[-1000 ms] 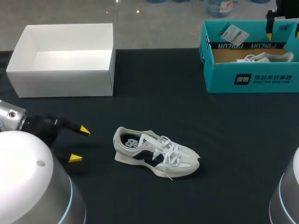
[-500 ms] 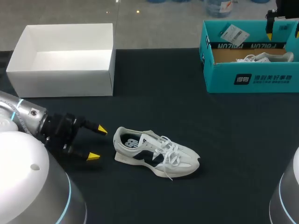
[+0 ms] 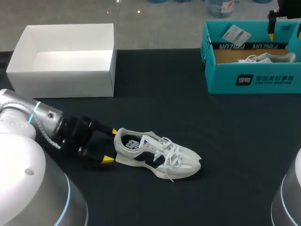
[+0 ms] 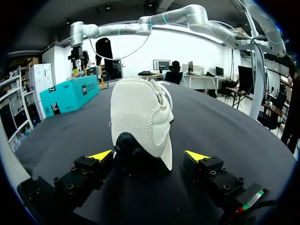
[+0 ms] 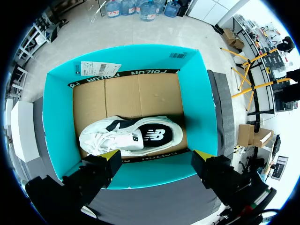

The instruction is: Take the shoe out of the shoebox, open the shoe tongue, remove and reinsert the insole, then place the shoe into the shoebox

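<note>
Shoe (image 3: 157,157) lower centre, left end effector (image 3: 111,145) at its heel.
Jaws apart astride it; close low and square, or it may skid.

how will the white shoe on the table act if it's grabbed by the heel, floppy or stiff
The shoe is a low sneaker, so probably light and easy to lift. Its heel, between the open left gripper's fingers, looks padded and may squash. The loose laces will likely dangle.
</note>
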